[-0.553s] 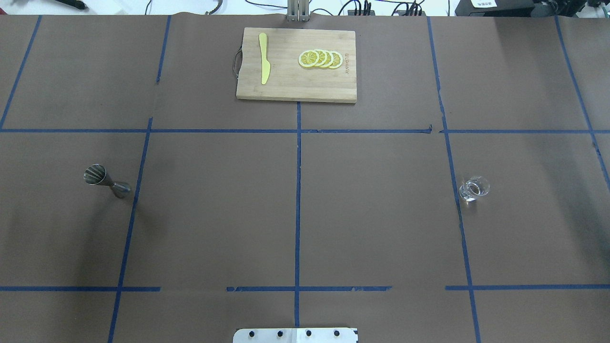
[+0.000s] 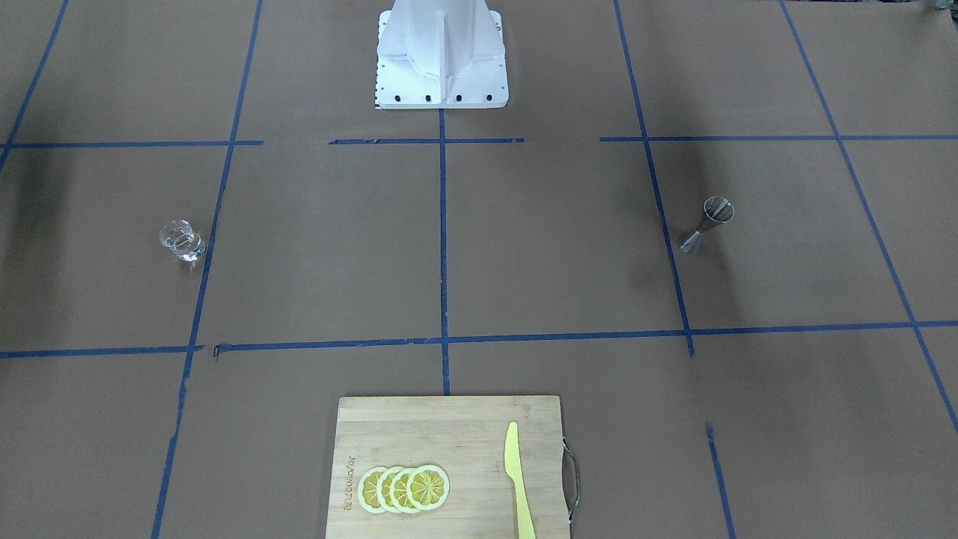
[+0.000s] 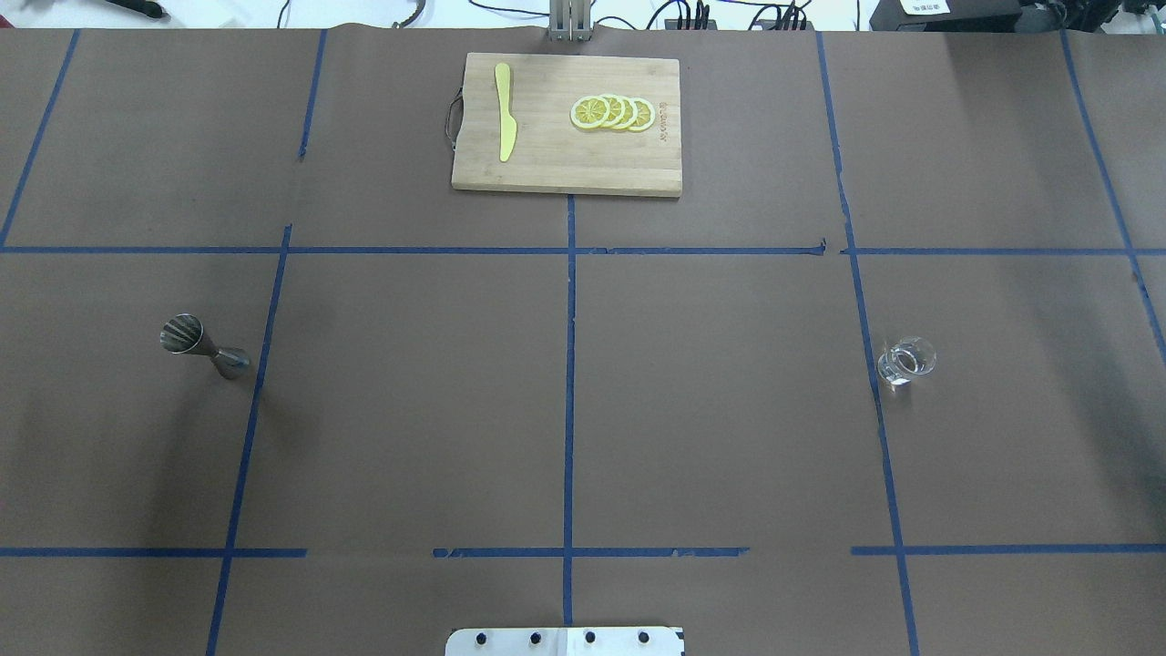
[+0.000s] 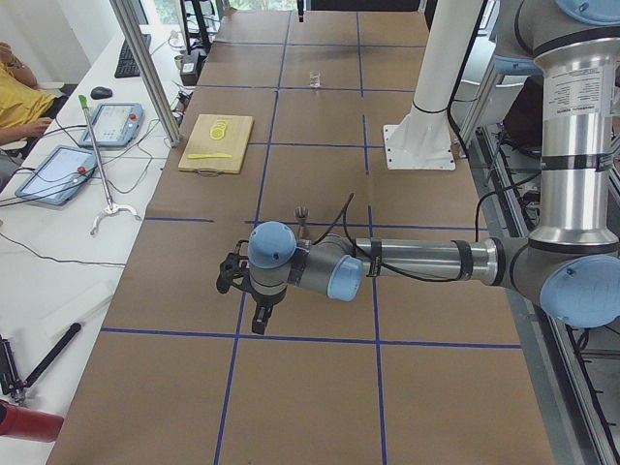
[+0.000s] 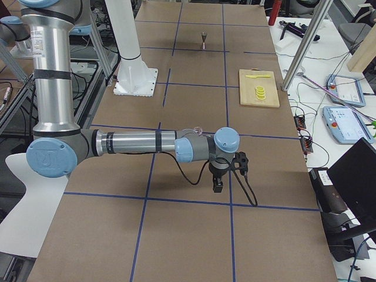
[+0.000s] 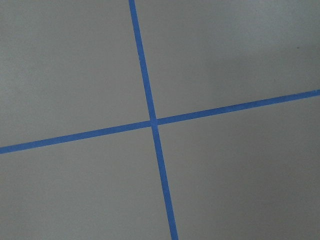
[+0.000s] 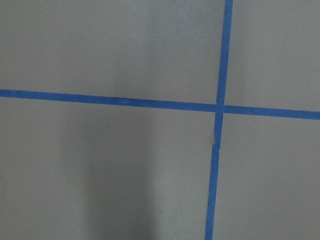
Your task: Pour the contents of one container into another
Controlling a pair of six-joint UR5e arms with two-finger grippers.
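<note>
Left gripper (image 4: 259, 322) and right gripper (image 5: 217, 185): can't tell if mine are spread or pressed; nothing has moved, tumbler (image 3: 906, 362) at 3 o'clock, jigger (image 3: 202, 345) at 9, pour unstarted.

Held the left arm (image 4: 426, 260) with its upper link upright and its forearm stretched out level from the elbow, the wrist turned so that the left gripper (image 4: 260, 320) pointed straight down. Held the right arm (image 5: 135, 143) in a matching pose at the far end from it: upright link, level forearm, the right gripper (image 5: 217, 185) hanging downward below the wrist. Could not tell from the side views whether either pair of fingers stood apart or together.
</note>
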